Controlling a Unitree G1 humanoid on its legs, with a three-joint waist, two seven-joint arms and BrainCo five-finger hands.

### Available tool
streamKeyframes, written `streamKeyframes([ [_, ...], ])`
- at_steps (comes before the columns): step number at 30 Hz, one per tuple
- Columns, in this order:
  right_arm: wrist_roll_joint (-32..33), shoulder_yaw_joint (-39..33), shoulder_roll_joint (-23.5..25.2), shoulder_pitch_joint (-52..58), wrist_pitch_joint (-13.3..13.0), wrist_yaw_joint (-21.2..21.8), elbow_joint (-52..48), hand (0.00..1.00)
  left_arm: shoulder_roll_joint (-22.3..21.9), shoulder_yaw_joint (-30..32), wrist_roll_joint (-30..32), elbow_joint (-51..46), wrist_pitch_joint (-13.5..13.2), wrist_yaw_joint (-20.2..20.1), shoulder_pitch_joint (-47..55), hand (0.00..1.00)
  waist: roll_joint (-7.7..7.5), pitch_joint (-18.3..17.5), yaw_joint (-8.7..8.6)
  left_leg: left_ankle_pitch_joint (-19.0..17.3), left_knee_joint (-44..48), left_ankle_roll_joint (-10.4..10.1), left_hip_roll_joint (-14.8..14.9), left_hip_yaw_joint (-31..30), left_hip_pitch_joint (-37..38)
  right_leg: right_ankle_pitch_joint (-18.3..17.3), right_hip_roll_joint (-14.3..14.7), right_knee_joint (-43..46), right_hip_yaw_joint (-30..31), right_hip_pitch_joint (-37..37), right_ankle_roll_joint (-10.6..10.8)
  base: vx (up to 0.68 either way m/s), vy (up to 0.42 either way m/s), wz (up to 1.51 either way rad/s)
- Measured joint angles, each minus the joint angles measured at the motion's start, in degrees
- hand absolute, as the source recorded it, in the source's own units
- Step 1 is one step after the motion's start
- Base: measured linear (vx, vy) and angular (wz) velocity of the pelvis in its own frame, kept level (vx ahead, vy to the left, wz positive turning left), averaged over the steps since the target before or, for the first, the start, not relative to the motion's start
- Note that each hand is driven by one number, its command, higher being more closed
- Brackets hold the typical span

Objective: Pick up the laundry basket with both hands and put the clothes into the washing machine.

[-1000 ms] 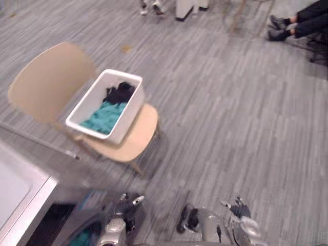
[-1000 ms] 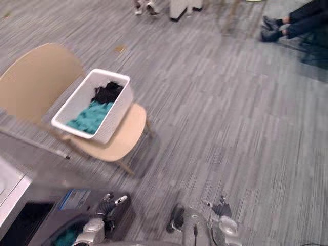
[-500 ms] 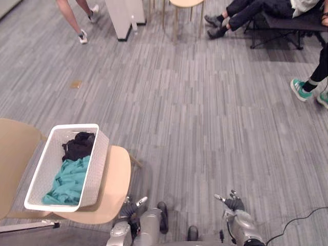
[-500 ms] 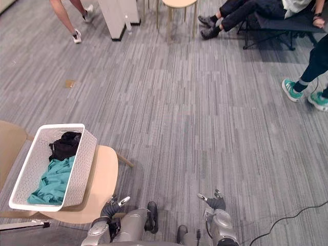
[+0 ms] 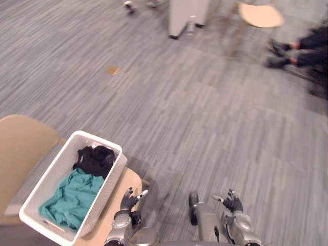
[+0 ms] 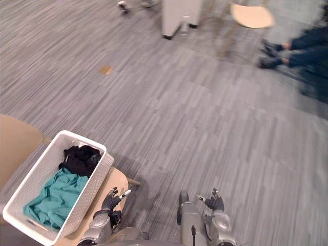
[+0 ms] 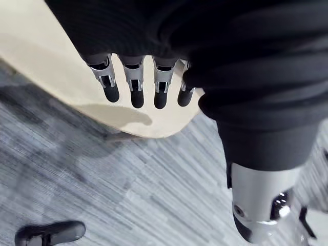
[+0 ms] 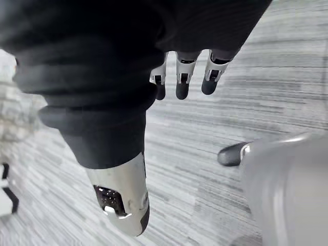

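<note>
Both hands empty at this point. The left robot hand (image 5: 129, 197) hangs with fingers (image 7: 136, 89) straight and relaxed, just off the front edge of the chair (image 5: 25, 146) seat. The right robot hand (image 5: 231, 201) is equally loose, over bare floor (image 5: 205, 118), well apart from the basket. The laundry basket (image 5: 106, 189) sits on the chair, off to your left, unheld. A teal garment (image 5: 72, 197) and a black garment (image 5: 95, 158) lie inside.

Risks, as judged:
- The basket lies to one side of you. Reach from this stance and the right robot hand likely comes up short; a one-sided lift would tilt it and spill the clothes.
- The seat looks smooth and gently curved, so a nudge on the wall could skate the basket off its edge.
- The walls are thin white perforated plastic, rectangular with rounded corners, and probably flex under a hard pinch.
- The clothes are soft, crumpled and loosely heaped, so they will shift when tipped.
</note>
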Motion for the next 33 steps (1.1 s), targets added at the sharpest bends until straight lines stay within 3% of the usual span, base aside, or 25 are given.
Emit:
streamKeyframes([
  [2, 0.06, -0.04, -0.12, 0.65, -1.08, -0.09, -2.42, 0.0, 0.18, -0.08, -0.15, -2.25, -0.21, 0.14, 1.05, 0.0, -0.8, -0.39, 0.41, 2.93, -2.67, -2.79, -0.02, 4.32, -5.02, -1.1, -2.61, 0.06, -5.05, 5.67, 0.29, 0.23, -0.084, 2.24],
  [3, 0.06, 0.02, -0.24, 0.59, -1.5, -0.09, -2.72, 0.0, 0.28, -0.2, -0.28, -3.01, -0.33, 0.23, 1.59, 0.0, -0.55, -1.05, 0.8, 6.3, -4.79, -2.74, 0.31, 6.26, -6.37, -1.48, -2.74, 0.06, -6.57, 6.64, 0.84, 0.21, 0.009, 1.63],
  [4, 0.06, 0.12, -0.83, 0.21, -2.26, -0.1, -2.81, 0.0, 0.59, -1.77, -0.51, -3.88, -0.87, 0.34, 2.58, 0.0, 0.76, -2.61, 1.79, 13.97, -6.92, -1.07, 0.74, 10.37, -9.3, -3.12, -2.09, -0.07, -9.26, 8.23, 1.91, 0.2, 0.005, 1.44],
  [5, 0.06, 0.49, -0.68, -0.75, -2.25, -0.1, -2.15, 0.0, 2.0, -2.46, -0.57, -3.83, -0.99, 0.37, 2.91, 0.0, -1.26, -3.59, 2.96, 14.17, -7.53, 0.08, 0.48, 13.79, -9.66, -4.98, -2.93, -1.11, -11.04, 9.52, 2.86, 0.22, 0.012, 1.29],
  [7, 0.02, 1.25, 0.24, -4.13, -2.36, -0.27, -0.03, 0.0, 5.28, -4.62, -0.6, -3.84, -0.9, 0.44, 3.37, 0.0, -3.5, -4.26, 2.91, 17.18, -10.39, 1.92, -0.67, 17.73, -11.75, -5.04, -4.43, -4.08, -16.07, 10.99, 3.02, 0.14, 0.065, 1.37],
  [9, -0.03, 0.93, 0.23, -4.87, -2.16, -1.06, 0.74, 0.0, 5.98, -6.02, -0.62, -4.11, -0.92, 0.5, 3.23, 0.0, -3.8, -4.35, 2.85, 19.17, -10.94, 3.01, -1.21, 22.59, -12.73, -4.98, -5.52, -4.16, -19.93, 12.56, 3.02, 0.06, 0.104, 1.48],
  [10, -0.06, -0.12, 0.36, -5.06, -2.13, -1.36, 0.93, 0.0, 6.4, -6.35, -0.63, -5.0, -0.97, 0.52, 3.4, 0.0, -4.09, -4.55, 2.74, 20.68, -12.81, 5.21, -1.16, 30.46, -11.94, -4.8, -6.33, -3.86, -23.23, 14.5, 2.91, 0.03, 0.123, 1.27],
  [11, -0.08, -0.24, 0.37, -5.0, -2.12, -1.37, 0.97, 0.0, 6.4, -6.38, -0.63, -5.21, -1.04, 0.53, 3.32, 0.0, -4.16, -4.51, 2.86, 20.56, -13.12, 5.48, -1.04, 32.04, -11.77, -4.76, -6.37, -3.88, -23.71, 14.91, 2.88, 0.0, 0.13, 1.09],
  [12, -0.19, -0.32, 0.31, -5.22, -2.13, -1.41, 1.03, 0.0, 6.4, -6.37, -0.63, -5.28, -1.21, 0.58, 3.99, 0.0, -4.04, -4.59, 2.82, 19.18, -13.51, 7.61, 0.22, 39.32, -11.54, -4.76, -5.88, -3.91, -25.47, 16.33, 2.88, -0.03, 0.088, 0.49],
  [13, -0.25, -0.33, 0.25, -5.45, -2.14, -1.42, 0.99, 0.0, 6.44, -6.38, -0.63, -5.0, -1.16, 0.58, 4.32, 0.0, -3.77, -4.81, 2.78, 18.52, -13.42, 8.78, 0.55, 41.11, -11.29, -4.79, -5.51, -3.92, -26.11, 16.8, 2.92, 0.03, 0.146, 0.61],
  [16, -1.1, -0.5, 0.42, -5.32, -2.04, -1.63, 0.89, 0.0, 6.97, -6.95, -0.55, -3.19, -1.1, 0.45, 4.95, 0.0, -5.25, -5.62, 2.57, 18.72, -14.75, 9.13, -1.76, 37.91, -10.18, -4.53, -6.12, -4.0, -28.29, 18.5, 3.59, 0.1, 0.101, 0.61],
  [17, -2.47, -0.78, 0.27, -5.32, -2.02, -1.64, 0.82, 0.0, 7.28, -7.46, -0.52, -2.14, -1.06, 0.39, 5.03, 0.0, -5.4, -5.72, 2.61, 18.72, -14.86, 9.13, -2.82, 36.94, -9.43, -4.79, -7.53, -1.5, -28.73, 18.76, 4.06, 0.07, 0.052, 0.41],
  [19, -3.11, -0.2, 0.29, -5.86, -1.92, -1.66, -0.12, 0.0, 7.84, -7.77, -0.35, -1.6, -1.08, 0.37, 5.16, 0.0, -5.32, -5.71, 2.72, 18.71, -16.02, 9.12, -3.78, 36.61, -7.93, -5.46, -10.27, 5.41, -27.99, 16.95, 5.11, 0.05, 0.071, 0.18],
  [20, -3.29, 1.2, 0.31, -5.92, -1.91, -1.64, -1.46, 0.0, 8.67, -8.32, -0.28, -1.26, -1.04, 0.34, 5.41, 0.0, -5.15, -5.64, 2.43, 18.68, -17.83, 9.14, -4.54, 35.03, -6.35, -6.27, -12.54, 13.94, -25.26, 13.37, 4.58, 0.02, 0.07, 0.23],
  [21, -4.32, 2.42, 0.36, -5.61, -1.87, -1.62, -3.32, 0.0, 9.3, -8.58, -0.22, -1.24, -1.04, 0.3, 5.24, 0.0, -5.06, -5.57, 1.47, 18.75, -18.67, 9.24, -4.86, 33.58, -6.09, -8.84, -12.15, 18.9, -19.46, 9.77, 2.43, 0.01, 0.056, 0.38],
  [22, -5.03, 2.94, 0.34, -5.59, -1.78, -1.64, -4.15, 0.0, 9.66, -8.55, -0.19, -1.29, -1.06, 0.31, 5.25, 0.0, -4.93, -5.48, 1.01, 18.54, -18.86, 8.88, -4.87, 32.65, -6.06, -10.21, -11.01, 19.35, -15.68, 8.5, 2.89, 0.0, 0.023, 0.57],
  [24, -7.44, 4.28, 0.2, -4.85, -1.7, -1.68, -8.89, 0.0, 10.73, -8.39, 0.21, -1.18, -1.08, 0.34, 5.33, 0.0, -4.8, -5.43, -0.37, 19.02, -19.71, 8.25, -5.43, 29.26, -5.79, -13.83, -4.93, 13.53, -1.64, 5.94, 5.35, -0.03, -0.022, 0.68],
  [26, -8.87, 4.86, -0.17, -3.7, -2.05, -2.24, -12.91, 0.0, 10.54, -8.49, 0.33, -1.0, -1.22, 0.33, 4.97, 0.0, -4.72, -5.35, -0.8, 19.74, -20.27, 7.14, -6.23, 26.7, -6.02, -13.6, -1.69, 6.46, 6.09, 5.86, 5.24, -0.01, -0.091, 0.95],
  [28, -10.33, 5.28, -0.54, -3.22, -2.07, -2.49, -14.96, 0.0, 10.51, -8.68, 1.23, -0.89, -1.31, 0.32, 4.77, 0.0, -5.43, -5.5, -1.1, 20.2, -20.1, 6.45, -7.81, 24.22, -6.62, -11.8, -1.97, 1.56, 6.95, 5.91, 4.01, 0.02, -0.122, 1.06],
  [29, -11.5, 5.3, -1.08, -3.07, -2.0, -2.5, -16.08, 0.0, 9.65, -8.7, 1.52, -0.34, -1.33, 0.33, 4.49, 0.0, -4.6, -5.5, -1.81, 20.63, -20.23, 5.84, -7.61, 22.67, -6.78, -11.41, -2.08, 0.57, 4.58, 6.95, 3.79, 0.02, -0.117, 0.8],
  [31, -13.36, 6.11, -1.05, -3.07, -2.01, -2.47, -19.69, 0.0, 8.99, -8.68, 1.76, -0.2, -1.35, 0.29, 5.53, 0.0, -3.93, -5.71, -1.4, 21.61, -20.53, 4.71, -6.7, 21.24, -7.62, -10.86, -1.25, -1.12, 2.36, 7.29, 3.0, 0.04, -0.158, 0.6],
  [33, -15.25, 7.22, -1.07, -3.02, -2.19, -2.43, -23.62, 0.0, 9.17, -8.65, 1.76, 0.39, -1.33, 0.29, 5.48, 0.0, -3.69, -5.71, -1.25, 22.96, -19.83, 5.53, -5.96, 19.37, -9.32, -10.17, -0.14, -1.98, -0.1, 7.6, 2.19, 0.04, -0.176, 0.56],
])
